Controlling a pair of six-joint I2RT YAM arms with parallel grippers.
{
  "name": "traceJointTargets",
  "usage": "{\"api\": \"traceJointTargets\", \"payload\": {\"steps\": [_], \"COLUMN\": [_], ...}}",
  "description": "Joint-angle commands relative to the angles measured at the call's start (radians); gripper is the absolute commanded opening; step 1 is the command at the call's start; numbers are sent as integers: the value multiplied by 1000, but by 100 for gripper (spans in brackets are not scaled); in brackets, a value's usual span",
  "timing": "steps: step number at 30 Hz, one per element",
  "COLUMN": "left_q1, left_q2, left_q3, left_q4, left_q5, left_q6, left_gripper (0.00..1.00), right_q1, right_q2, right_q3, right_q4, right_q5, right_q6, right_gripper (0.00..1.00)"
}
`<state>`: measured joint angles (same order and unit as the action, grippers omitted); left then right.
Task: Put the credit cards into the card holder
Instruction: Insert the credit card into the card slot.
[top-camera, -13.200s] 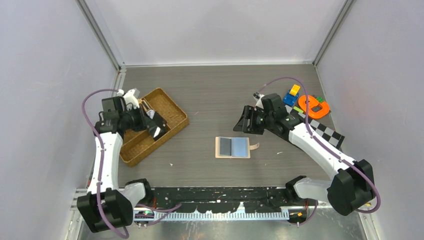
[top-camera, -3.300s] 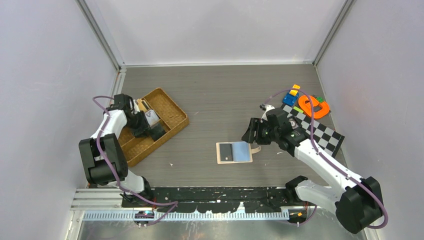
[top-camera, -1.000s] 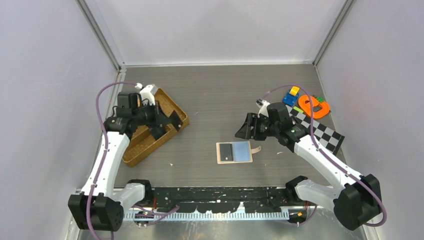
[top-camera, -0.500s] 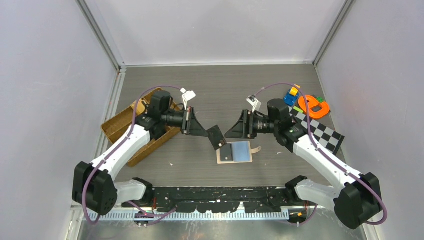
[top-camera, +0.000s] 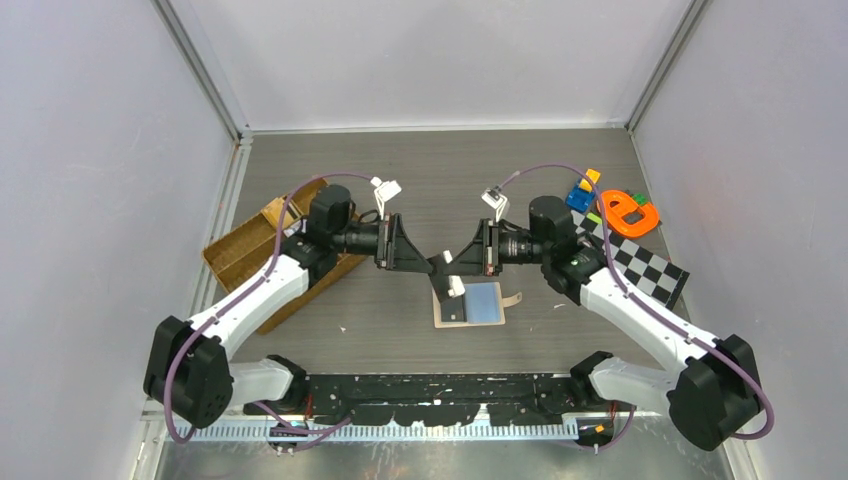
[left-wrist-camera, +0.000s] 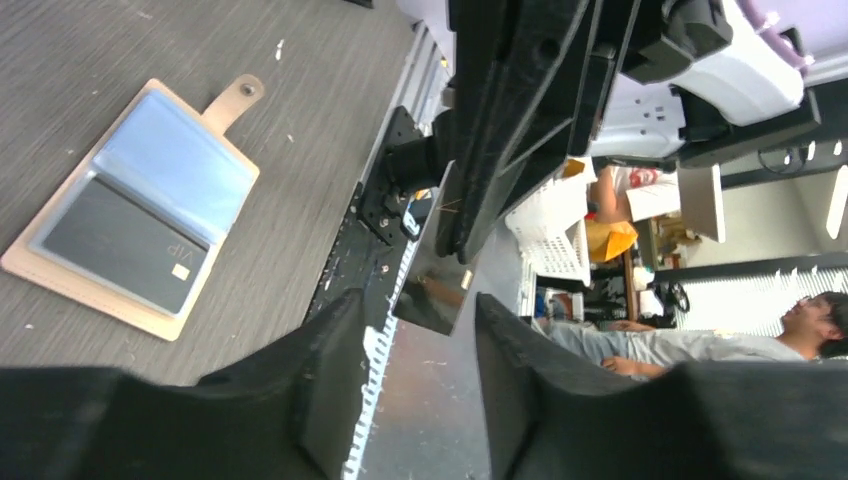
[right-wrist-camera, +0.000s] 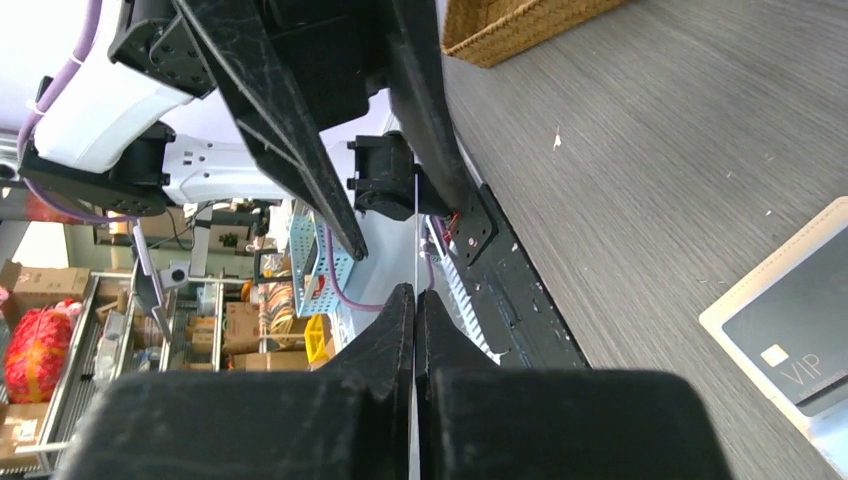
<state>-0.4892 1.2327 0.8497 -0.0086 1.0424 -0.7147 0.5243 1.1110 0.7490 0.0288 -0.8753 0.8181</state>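
Two robot arms meet tip to tip above a dark wood-grain surface (top-camera: 420, 170) boxed in by pale grey walls.

Seen from above, the hands meet just left of the surface's centre. The right hand (right-wrist-camera: 414, 296), reaching in from 3 o'clock, is pinched closed on a thin glossy black card (left-wrist-camera: 432, 275), held on edge in the air. The left hand (left-wrist-camera: 415, 325), reaching in from 9 o'clock, has its fingers apart on either side of the card's lower edge, with a gap on both sides. The card holder (left-wrist-camera: 232, 100) lies open and flat just below the hands, toward 6 o'clock, with a dark card marked VIP (left-wrist-camera: 125, 245) in one side and a light blue panel (left-wrist-camera: 180, 165) in the other. A wicker tray (top-camera: 235, 250) sits at 9 o'clock, partly under the left arm. Bright toy blocks (top-camera: 583, 190) and a checkered board (top-camera: 650, 268) lie at 3 o'clock.
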Motion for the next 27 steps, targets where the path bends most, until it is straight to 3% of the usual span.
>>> {"api": "traceJointTargets", "payload": {"steps": [1, 3, 9, 14, 17, 21, 22, 23, 25, 27], "left_q1": [-18, -29, -84, -110, -110, -110, -111, -110, -110, -111], "left_q2": [-13, -24, -26, -19, -17, -9, -6, -5, 2, 13], "left_q3": [-29, -60, -132, -171, -179, -182, -185, -188, -196, -191], "left_q4": [185, 258, 431, 552, 587, 591, 592, 593, 572, 486], "left_q5": [-101, -123, -166, -201, -211, -221, -224, -229, -244, -272], "left_q6": [-125, -173, -292, -365, -378, -377, -377, -373, -353, -312], "left_gripper": [56, 63, 61, 37, 32, 11, 3, 0, 0, 0], "right_q1": [4, 5, 5, 5, 4, 3, 5, 5, 3, 3], "right_q2": [-55, -86, -124, -117, -123, -142, -149, -158, -174, -167], "right_q3": [14, -6, -64, -68, -66, -61, -56, -46, -15, 43], "right_q4": [79, 121, 284, 288, 251, 181, 143, 94, -73, -296], "right_q5": [70, 132, 200, 197, 199, 218, 232, 255, 349, 482], "right_q6": [20, 38, 115, 120, 100, 66, 50, 28, -50, -127], "right_gripper": [0, 0, 1, 0, 1, 2, 6, 17, 47, 60]}}
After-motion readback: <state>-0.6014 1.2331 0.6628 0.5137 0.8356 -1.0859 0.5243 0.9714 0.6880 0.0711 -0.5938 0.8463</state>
